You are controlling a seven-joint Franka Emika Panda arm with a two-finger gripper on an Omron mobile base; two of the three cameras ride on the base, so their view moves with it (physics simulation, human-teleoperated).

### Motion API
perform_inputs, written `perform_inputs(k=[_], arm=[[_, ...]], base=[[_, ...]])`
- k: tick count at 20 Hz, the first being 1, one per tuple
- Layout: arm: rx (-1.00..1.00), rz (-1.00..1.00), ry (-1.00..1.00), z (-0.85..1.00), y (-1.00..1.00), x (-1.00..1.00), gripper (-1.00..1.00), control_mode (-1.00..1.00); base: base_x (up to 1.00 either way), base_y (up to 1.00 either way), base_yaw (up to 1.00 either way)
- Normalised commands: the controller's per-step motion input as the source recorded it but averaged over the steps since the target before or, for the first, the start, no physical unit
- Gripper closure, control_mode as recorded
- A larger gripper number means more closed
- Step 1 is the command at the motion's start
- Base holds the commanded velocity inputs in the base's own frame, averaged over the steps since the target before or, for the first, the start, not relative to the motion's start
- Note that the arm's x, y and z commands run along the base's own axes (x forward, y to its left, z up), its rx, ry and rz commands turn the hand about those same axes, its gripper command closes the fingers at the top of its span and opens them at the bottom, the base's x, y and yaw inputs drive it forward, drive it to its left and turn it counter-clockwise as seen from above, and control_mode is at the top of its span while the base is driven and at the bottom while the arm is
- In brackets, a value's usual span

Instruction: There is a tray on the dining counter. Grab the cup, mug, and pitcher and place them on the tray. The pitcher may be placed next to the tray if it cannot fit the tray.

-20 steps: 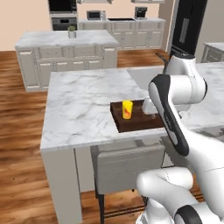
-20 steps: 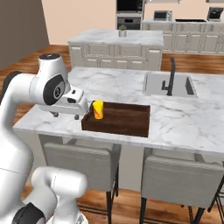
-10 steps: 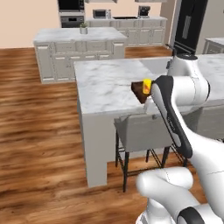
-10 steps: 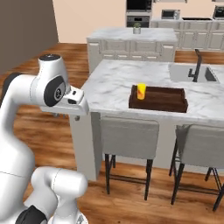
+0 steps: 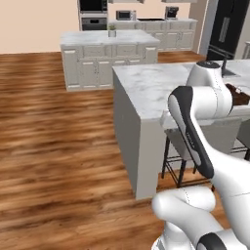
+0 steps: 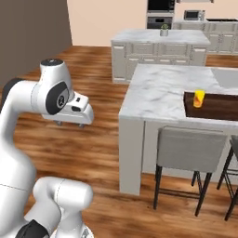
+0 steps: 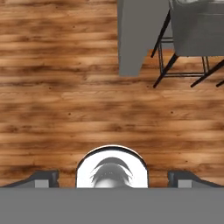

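Here the dining counter (image 6: 167,90) carries the tray (image 6: 214,106) with the cup (image 6: 199,98) standing at its left end. The gripper (image 7: 112,178) hangs empty over bare floor, jaws spread wide, so the base should probably line up squarely with the next vessel before any reach.

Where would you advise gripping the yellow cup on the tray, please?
Probably around its side wall, coming down from above: the cup stands upright, has no handle, and sits at the tray's left end, where the low rim leaves the sides free.
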Motion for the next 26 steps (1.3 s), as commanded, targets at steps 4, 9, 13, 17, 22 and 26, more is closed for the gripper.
perform_inputs(k=[4, 9, 13, 17, 22, 26], arm=[[0.00, 0.00, 0.00, 0.00, 0.00, 0.00, -1.00, 1.00], [0.00, 0.00, 0.00, 0.00, 0.00, 0.00, -1.00, 1.00], [0.00, 0.00, 0.00, 0.00, 0.00, 0.00, -1.00, 1.00], [0.00, 0.00, 0.00, 0.00, 0.00, 0.00, -1.00, 1.00], [0.00, 0.00, 0.00, 0.00, 0.00, 0.00, -1.00, 1.00], [0.00, 0.00, 0.00, 0.00, 0.00, 0.00, -1.00, 1.00]], base=[[0.20, 1.00, 0.00], [0.40, 1.00, -0.03], [0.74, 1.00, -0.11], [0.89, 1.00, -0.16], [0.91, 1.00, -0.18], [0.91, 1.00, -0.21]])
